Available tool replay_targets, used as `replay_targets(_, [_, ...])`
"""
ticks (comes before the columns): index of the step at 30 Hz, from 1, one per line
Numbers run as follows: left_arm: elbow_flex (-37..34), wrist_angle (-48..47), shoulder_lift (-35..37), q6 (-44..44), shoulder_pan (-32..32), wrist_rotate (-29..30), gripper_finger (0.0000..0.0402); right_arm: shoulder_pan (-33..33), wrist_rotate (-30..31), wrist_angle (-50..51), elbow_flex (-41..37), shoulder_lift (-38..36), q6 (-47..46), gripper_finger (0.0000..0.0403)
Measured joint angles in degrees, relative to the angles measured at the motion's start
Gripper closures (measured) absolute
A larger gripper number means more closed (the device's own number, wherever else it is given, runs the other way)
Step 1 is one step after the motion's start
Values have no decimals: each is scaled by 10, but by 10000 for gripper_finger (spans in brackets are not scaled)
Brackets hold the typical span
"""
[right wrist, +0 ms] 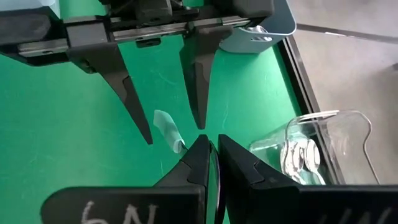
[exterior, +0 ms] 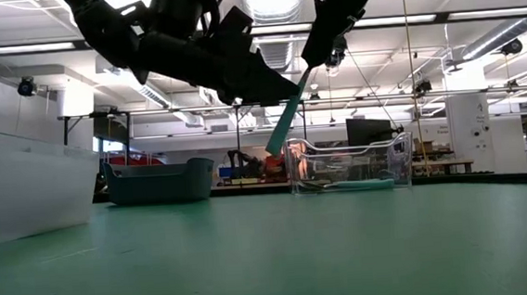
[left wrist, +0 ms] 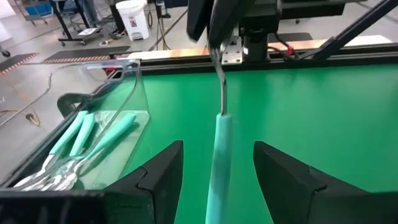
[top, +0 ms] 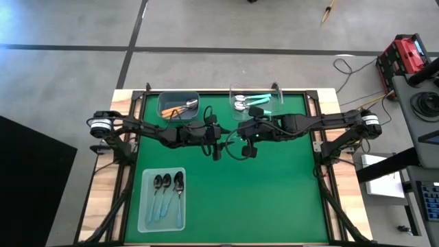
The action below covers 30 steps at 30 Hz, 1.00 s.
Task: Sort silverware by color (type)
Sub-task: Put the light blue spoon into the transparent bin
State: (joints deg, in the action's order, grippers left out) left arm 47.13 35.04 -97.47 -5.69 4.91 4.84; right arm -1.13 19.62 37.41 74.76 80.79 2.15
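Between the two arms at mid-table, the right gripper (right wrist: 211, 149) is pinched closed on the metal neck of a teal-handled spoon (left wrist: 219, 155), handle hanging down clear of the green mat (top: 274, 199). The left gripper (left wrist: 214, 165) faces it with fingers partly open, the teal handle lying in the gap between them and untouched; this reads as a handover in preparation. Just beyond the right gripper, the clear tray (top: 278, 101) holds the other teal spoons, the likely destination.

2 bins (top: 179, 104) at far edge, tray (top: 162, 200) near-left
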Motion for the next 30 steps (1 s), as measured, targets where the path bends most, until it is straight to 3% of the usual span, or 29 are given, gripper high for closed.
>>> replay_targets(15, [1,53,-29,7,7,-43,230,0,0,-32,0,0,35,390])
replay_targets(19, [1,57,-35,7,7,-40,269,0,0,-31,0,0,37,390])
replay_targets(24, [1,55,-32,3,7,-41,378,0,-2,-33,0,0,39,390])
replay_targets(27, [0,55,-30,6,7,-31,382,0,-7,-36,0,0,31,384])
replay_targets(30, [0,64,-30,9,6,-11,382,1,-1,-38,8,0,3,354])
